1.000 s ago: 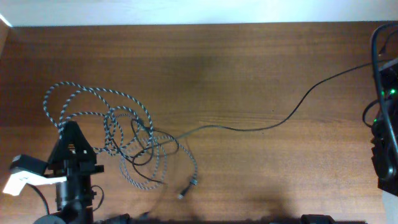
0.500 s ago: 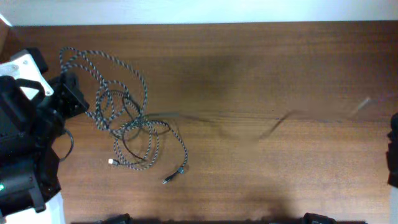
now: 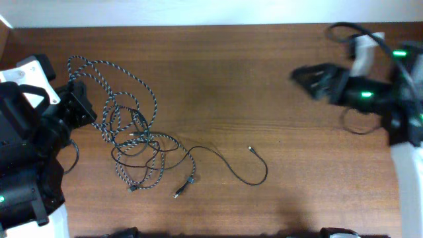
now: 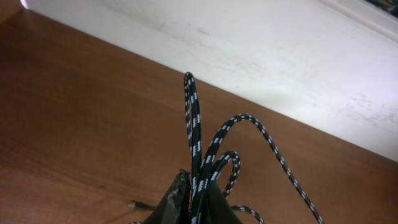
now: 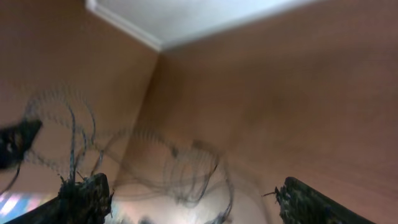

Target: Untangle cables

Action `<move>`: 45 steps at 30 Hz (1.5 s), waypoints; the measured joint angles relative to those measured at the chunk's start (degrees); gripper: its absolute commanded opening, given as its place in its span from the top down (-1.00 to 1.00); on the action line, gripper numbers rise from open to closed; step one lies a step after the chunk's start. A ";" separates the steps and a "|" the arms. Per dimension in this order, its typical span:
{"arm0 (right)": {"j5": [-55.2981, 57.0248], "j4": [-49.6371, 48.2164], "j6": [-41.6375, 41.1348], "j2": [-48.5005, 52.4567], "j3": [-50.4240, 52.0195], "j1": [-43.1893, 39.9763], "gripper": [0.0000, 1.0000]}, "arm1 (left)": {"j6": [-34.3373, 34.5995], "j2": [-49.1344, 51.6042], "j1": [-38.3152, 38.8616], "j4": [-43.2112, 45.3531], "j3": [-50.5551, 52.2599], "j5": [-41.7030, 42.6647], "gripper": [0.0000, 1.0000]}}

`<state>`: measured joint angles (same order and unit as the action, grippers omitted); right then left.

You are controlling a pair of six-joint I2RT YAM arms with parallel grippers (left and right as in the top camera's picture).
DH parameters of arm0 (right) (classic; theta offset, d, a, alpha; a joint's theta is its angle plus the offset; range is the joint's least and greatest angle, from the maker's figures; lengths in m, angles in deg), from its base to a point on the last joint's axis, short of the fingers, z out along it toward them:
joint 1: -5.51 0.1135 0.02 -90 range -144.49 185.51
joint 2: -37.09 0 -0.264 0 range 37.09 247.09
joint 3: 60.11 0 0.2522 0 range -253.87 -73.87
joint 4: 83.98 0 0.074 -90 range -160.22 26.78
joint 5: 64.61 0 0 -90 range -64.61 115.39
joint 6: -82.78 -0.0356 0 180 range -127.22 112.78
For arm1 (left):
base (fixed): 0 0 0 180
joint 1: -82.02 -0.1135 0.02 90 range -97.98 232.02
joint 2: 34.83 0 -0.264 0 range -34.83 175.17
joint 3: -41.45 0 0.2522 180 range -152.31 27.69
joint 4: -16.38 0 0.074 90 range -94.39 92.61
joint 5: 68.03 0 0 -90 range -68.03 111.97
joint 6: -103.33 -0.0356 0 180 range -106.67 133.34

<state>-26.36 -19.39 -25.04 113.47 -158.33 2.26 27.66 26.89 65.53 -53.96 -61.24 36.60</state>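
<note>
Left gripper point(image 4: 191, 204) is clamped tight on the speckled cable point(image 4: 191, 124). In its wrist view several loops of that cord rise out of the closed fingers and arch over the brown table point(image 3: 218, 79), towards the white wall point(image 4: 280, 56) beyond the far edge. From overhead this gripper sits at the left side of the table, at the left edge of the heap. The speckled cord spreads from it in wide loops to the back and right, then knots into a tangle point(image 3: 135, 142) nearer the front. A small plug point(image 3: 177, 194) lies at the front edge of the heap; which cord it ends is too small to tell. The thin black cable point(image 3: 266, 172) is wound into the same tangle. It leaves on the right side, curves along the wood and hooks back on itself, with its free plug tip lying near the middle of the table. Right gripper point(image 3: 305, 76) hangs at the back right, well apart from both cords and blurred. Its wrist view shows the two fingers point(image 5: 87, 196) spread wide with nothing between them.
</note>
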 measured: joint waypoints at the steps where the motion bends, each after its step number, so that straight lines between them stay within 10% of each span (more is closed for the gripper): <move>1: -1.64 0.57 0.68 2.12 -0.02 2.91 -0.74 | -0.02 0.00 0.00 0.02 0.02 0.00 1.00; 8: -15.08 -2.49 7.17 13.33 0.04 20.28 -0.65 | 1.33 0.00 0.00 0.00 0.00 -0.61 1.00; 16: -4.48 -19.52 10.03 13.46 0.24 40.41 -0.49 | 31.56 1.79 0.00 -6.43 -0.02 -6.38 1.00; 19: 5.88 -28.48 3.50 14.23 0.37 45.99 -0.10 | 35.23 1.84 0.00 -6.64 -0.02 -6.54 1.00; 22: 9.33 -31.87 1.07 17.68 0.35 49.24 0.90 | 35.91 1.84 0.00 -6.67 -0.02 -5.84 1.00; 26: 23.85 -28.72 -0.20 20.22 0.33 49.33 0.92 | 35.04 1.84 0.00 -8.00 -0.02 -5.40 1.00; 30: 49.20 -14.56 -0.63 8.41 0.42 26.01 0.92 | 27.58 1.90 0.02 -13.77 -0.07 -8.92 1.00; 36: 56.94 -2.58 -1.79 0.33 0.24 -8.09 0.92 | 26.18 4.66 0.02 -15.21 -0.11 -13.94 1.00; 45: 61.16 -19.21 -1.84 7.06 0.37 -38.56 0.92 | 25.75 7.19 0.00 -16.85 -0.13 -15.32 1.00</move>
<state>34.80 -38.60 -26.88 120.53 -157.96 -36.29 53.41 34.08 65.53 -70.81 -61.37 21.28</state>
